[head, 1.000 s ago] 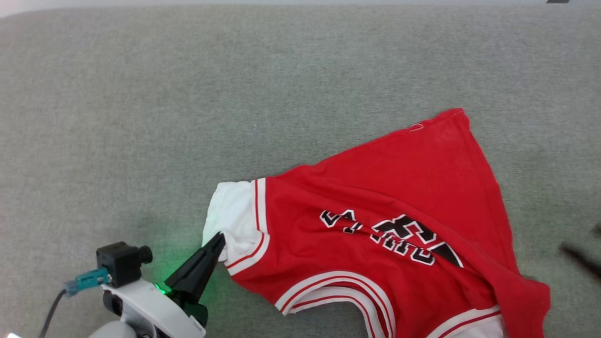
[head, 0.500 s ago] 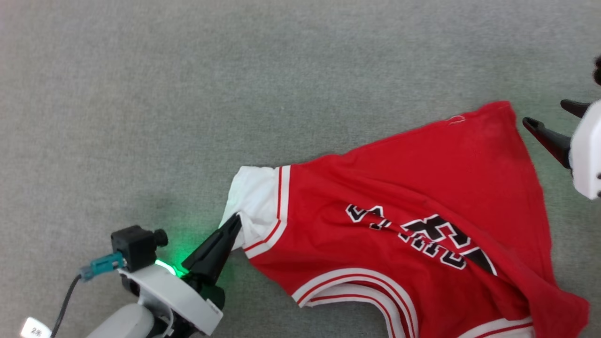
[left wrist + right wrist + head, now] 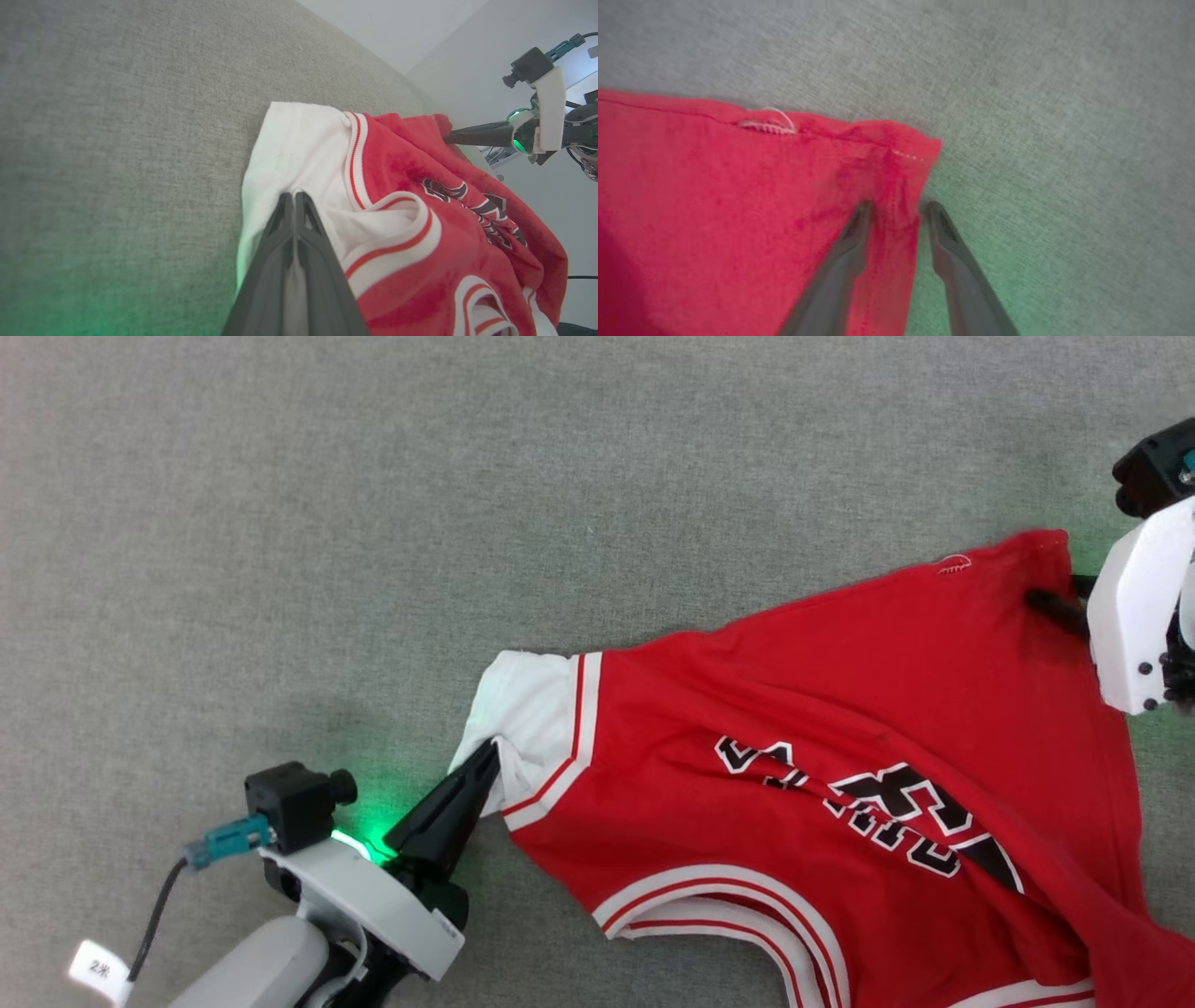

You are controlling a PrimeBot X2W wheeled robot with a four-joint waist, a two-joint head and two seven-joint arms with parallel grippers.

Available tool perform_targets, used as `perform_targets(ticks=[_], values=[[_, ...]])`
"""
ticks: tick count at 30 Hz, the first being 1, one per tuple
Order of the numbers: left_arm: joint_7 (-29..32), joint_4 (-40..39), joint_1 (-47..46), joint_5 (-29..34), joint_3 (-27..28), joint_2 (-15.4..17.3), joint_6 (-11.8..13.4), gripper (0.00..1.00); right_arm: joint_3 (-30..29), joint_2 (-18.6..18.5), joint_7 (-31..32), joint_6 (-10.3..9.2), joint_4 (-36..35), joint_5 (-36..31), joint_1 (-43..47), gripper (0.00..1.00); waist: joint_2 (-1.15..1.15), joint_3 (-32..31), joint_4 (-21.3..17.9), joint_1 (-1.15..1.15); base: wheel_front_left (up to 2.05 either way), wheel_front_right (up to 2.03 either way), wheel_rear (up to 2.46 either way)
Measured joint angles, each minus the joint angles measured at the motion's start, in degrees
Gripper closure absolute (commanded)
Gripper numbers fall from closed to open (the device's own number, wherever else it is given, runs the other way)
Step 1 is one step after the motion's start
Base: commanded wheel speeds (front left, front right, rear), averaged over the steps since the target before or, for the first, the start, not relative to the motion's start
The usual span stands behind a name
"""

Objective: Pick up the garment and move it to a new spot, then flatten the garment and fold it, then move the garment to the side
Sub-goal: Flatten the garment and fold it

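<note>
Garment (image 3: 840,709) on grey surface (image 3: 373,523), rumpled, chest lettering (image 3: 868,812) up, filling R half of head view. L gripper (image 3: 487,767) pressed shut, pinching edge of white sleeve (image 3: 527,709) at garment's low-L end. R gripper (image 3: 1055,604) at hem corner (image 3: 920,149), high-R end. Fingers (image 3: 852,233) spread astride that corner: one over red cloth, other off the edge over bare surface, strip of cloth between, not clamped by the look of it.

Key relation: line from sleeve pinch to hem corner runs diagonal, low-L to high-R in head view. Grippers at opposite ends, both pointing inward along it. Corner just ahead of & between R fingertips, prob. deep enough for a bite. Once shut, pull apart along that diagonal should take out slack. Bulk trailing toward robot at lower R may drag.
</note>
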Motion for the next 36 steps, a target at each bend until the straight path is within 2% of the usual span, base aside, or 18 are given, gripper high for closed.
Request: perform_targets(ticks=[7,13,17,19,24,28,30,33,36], values=[[1.99,1.85,-6.49,-2.18,-0.04,0.3,-0.2,1.0,-1.78,1.53,-10.53,0.05,4.47,2.24,-3.12,1.0,0.0,-0.9,-0.78,0.0,0.0,0.0,0.0],[6.39,6.02,-19.06,-5.43,2.8,0.05,-0.25,1.0,-9.66,4.55,-21.65,0.05,11.1,0.93,-10.33,1.0,0.0,-0.82,-1.68,0.0,0.0,0.0,0.0],[9.43,11.28,-32.17,-6.28,5.99,-1.96,0.43,1.0,-15.37,7.32,-27.6,0.04,16.0,-0.44,-17.04,1.0,0.0,0.37,-2.19,0.0,0.0,0.0,0.0],[10.06,14.54,-39.57,-7.44,8.58,-3.55,1.63,1.0,-17.88,8.77,-30.98,0.05,17.92,-1.88,-21.13,1.0,0.0,1.21,-2.53,0.0,0.0,0.0,0.0],[11.04,24.62,-57.73,-8.12,11.99,-7.26,2.59,1.0,-22.96,12.01,-39.11,0.05,23.41,-5.68,-32.23,1.0,0.0,3.46,-3.77,0.0,0.0,0.0,0.0],[7.98,32.22,-70.23,-8.14,15.28,-9.72,2.64,1.0,-26.2,14.22,-45.48,0.05,26.83,-7.67,-40.95,1.0,0.0,4.67,-5.13,0.0,0.0,0.0,0.0],[5.36,34.63,-74.88,-8.42,16.88,-10.6,1.71,1.0,-26.92,14.93,-47.64,0.05,28.31,-8.67,-43.71,1.0,0.0,5.04,-5.69,0.0,0.0,0.0,0.0],[4.32,36.01,-77.26,-10.71,18.12,-12.15,0.19,1.0,-26.62,15.85,-49.58,0.05,30.44,-9.0,-44.64,1.0,0.0,4.95,-6.15,0.0,0.0,0.0,0.0],[4.61,35.9,-74.65,-11.43,16.91,-12.21,-0.18,1.0,-24.28,15.79,-49.52,0.05,31.73,-9.05,-42.24,1.0,0.0,4.36,-5.95,0.0,0.0,0.0,0.0]])
